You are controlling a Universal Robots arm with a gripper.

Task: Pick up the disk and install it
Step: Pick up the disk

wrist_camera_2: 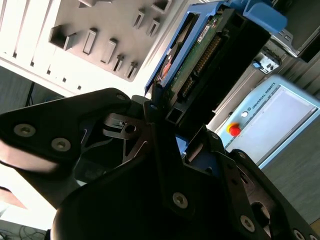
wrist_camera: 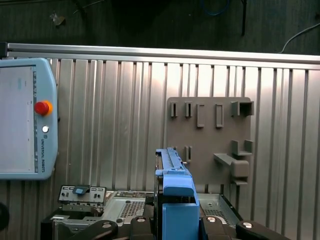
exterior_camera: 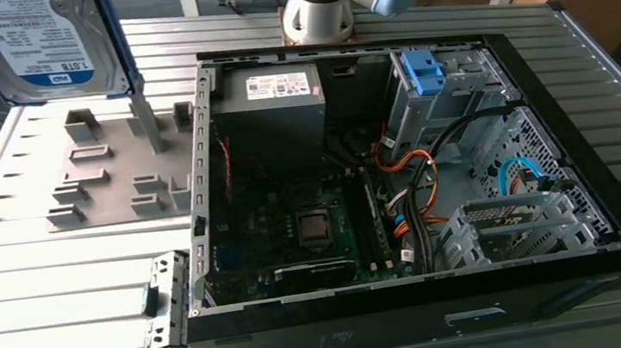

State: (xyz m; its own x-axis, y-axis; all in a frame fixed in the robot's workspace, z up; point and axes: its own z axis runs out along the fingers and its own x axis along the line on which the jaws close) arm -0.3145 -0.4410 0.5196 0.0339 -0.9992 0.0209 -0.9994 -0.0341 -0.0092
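The disk (exterior_camera: 43, 42) is a silver hard drive with a white-and-blue label and a blue rail along its edge. It is lifted off the table at the exterior view's upper left, above the grey holder plate (exterior_camera: 114, 173). In the second wrist view my gripper (wrist_camera_2: 170, 122) is shut on the disk (wrist_camera_2: 200, 55), whose circuit-board side and blue rails show between the black fingers (wrist_camera_2: 165, 150). In the first wrist view the disk (wrist_camera: 172, 190) stands edge-on, rising out of the gripper (wrist_camera: 175, 230).
An open black computer case (exterior_camera: 417, 310) lies on the slatted metal table (exterior_camera: 57, 296). Inside are a grey box with a white sticker (exterior_camera: 274, 100), a drive cage with a blue bracket (exterior_camera: 421, 71) and loose cables (exterior_camera: 416, 189). A teach pendant (wrist_camera: 22, 120) lies nearby.
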